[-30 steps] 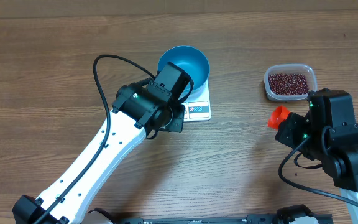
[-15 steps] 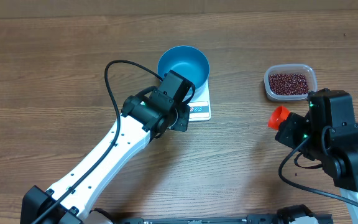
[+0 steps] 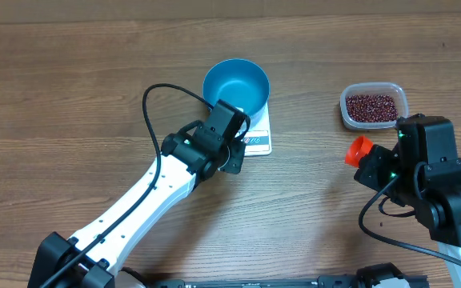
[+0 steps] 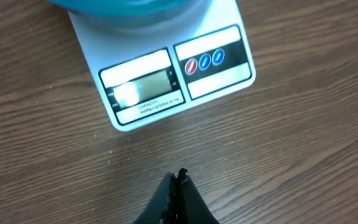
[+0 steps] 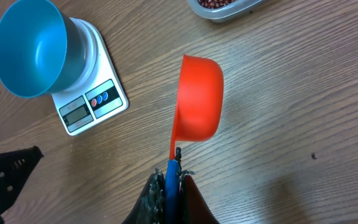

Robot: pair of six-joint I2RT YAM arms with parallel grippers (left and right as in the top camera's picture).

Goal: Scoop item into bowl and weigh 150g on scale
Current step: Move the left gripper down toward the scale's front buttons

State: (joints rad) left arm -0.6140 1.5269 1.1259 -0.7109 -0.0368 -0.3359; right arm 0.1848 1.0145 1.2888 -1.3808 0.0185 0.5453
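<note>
Early stage; the bowl is sitting empty on the scale; the beans are lying in the clear tub at right, none scooped yet; right jaws are pinching the handle of an empty orange scoop; left jaws are hovering pressed together, holding nothing, over the tabletop just before the scale.

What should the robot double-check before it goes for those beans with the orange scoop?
1. The bowl sits on the scale: ok.
2. The bowl is empty: ok.
3. The scale display reads zero: cannot tell, it is blurred.
4. The right gripper is shut on the scoop handle: ok.
5. The beans lie in the open tub: ok.
6. The left gripper is clear of the bowl: not ok, it hangs shut and empty at the scale's front.
</note>
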